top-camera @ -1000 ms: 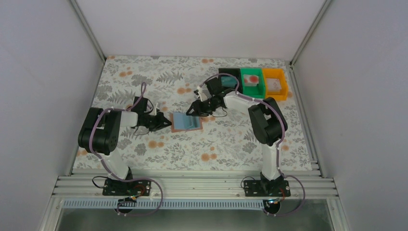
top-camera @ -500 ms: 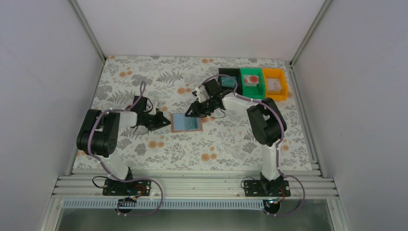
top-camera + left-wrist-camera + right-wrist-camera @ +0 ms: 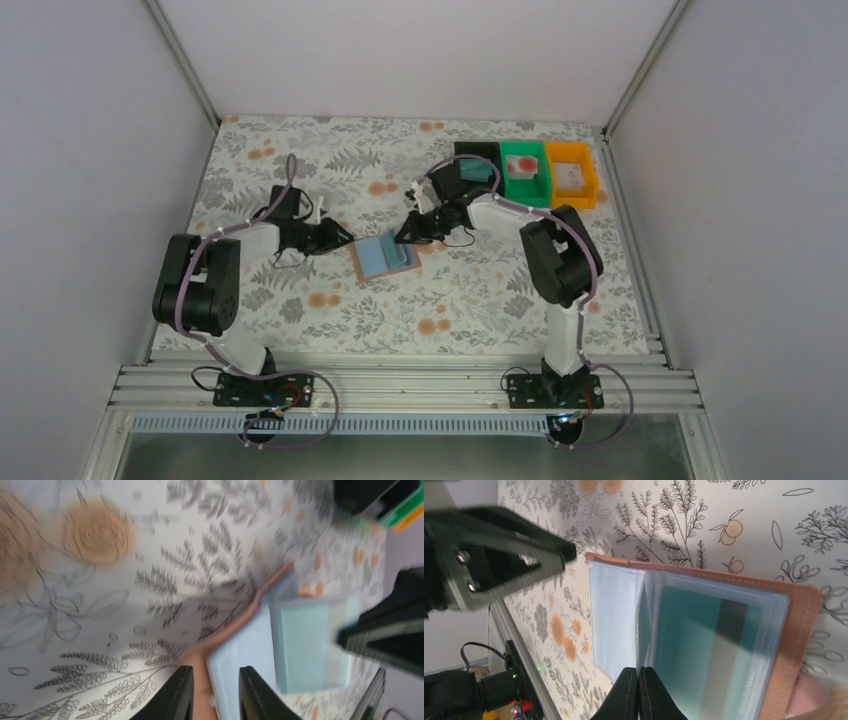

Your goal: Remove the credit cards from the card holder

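Note:
The card holder (image 3: 381,258) lies open on the floral table, salmon outside, light blue inside. My left gripper (image 3: 338,238) has its fingers around the holder's left edge (image 3: 235,660) and is opening. My right gripper (image 3: 408,238) is shut on a thin clear pocket leaf (image 3: 642,625) that stands up from the holder's middle. A teal credit card with a dark stripe (image 3: 704,645) sits in the right-hand pocket. The salmon cover (image 3: 800,620) shows along the holder's far edge. The left wrist view is blurred.
Black (image 3: 476,163), green (image 3: 525,172) and orange (image 3: 572,176) bins stand in a row at the back right, each with a card inside. White walls close in both sides. The metal rail with the arm bases runs along the near edge.
My left gripper has moved up and slightly back at the holder's left edge, and the holder has turned. My right gripper has barely moved, still at the holder's top right.

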Robot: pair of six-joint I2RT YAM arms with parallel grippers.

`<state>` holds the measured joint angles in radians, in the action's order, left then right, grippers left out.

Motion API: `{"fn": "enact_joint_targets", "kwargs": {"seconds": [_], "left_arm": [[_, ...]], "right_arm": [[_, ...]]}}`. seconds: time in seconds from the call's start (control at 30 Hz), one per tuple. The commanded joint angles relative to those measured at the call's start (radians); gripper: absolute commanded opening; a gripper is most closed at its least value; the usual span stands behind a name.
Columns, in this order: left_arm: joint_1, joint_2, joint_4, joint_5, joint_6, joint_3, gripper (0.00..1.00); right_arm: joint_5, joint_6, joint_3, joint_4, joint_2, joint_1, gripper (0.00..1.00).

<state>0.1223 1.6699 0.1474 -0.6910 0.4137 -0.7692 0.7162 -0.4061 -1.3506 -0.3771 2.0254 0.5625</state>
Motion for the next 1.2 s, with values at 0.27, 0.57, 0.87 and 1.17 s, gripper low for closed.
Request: {"fn": "enact_joint_targets", "kwargs": {"seconds": [0.27, 0.57, 0.87, 1.17], "left_arm": [[-0.088, -0.216, 0.023, -0.236, -0.17, -0.066, 0.9], [-0.05, -0.309, -0.032, -0.423, -0.157, -0.073, 1.0], [0.008, -0.328, -0.027, -0.401, -0.156, -0.081, 1.0], [0.01, -0.313, -0.035, -0.339, -0.157, -0.068, 1.0]], "right_arm": [[0.054, 0.058, 0.041, 0.069, -0.255, -0.04, 0.05], [-0.07, -0.039, 0.055, 0.098, -0.337, -0.026, 0.04], [-0.218, -0.108, -0.058, 0.099, -0.293, 0.102, 0.04], [-0.227, -0.089, -0.16, 0.088, -0.247, 0.197, 0.04]]}}
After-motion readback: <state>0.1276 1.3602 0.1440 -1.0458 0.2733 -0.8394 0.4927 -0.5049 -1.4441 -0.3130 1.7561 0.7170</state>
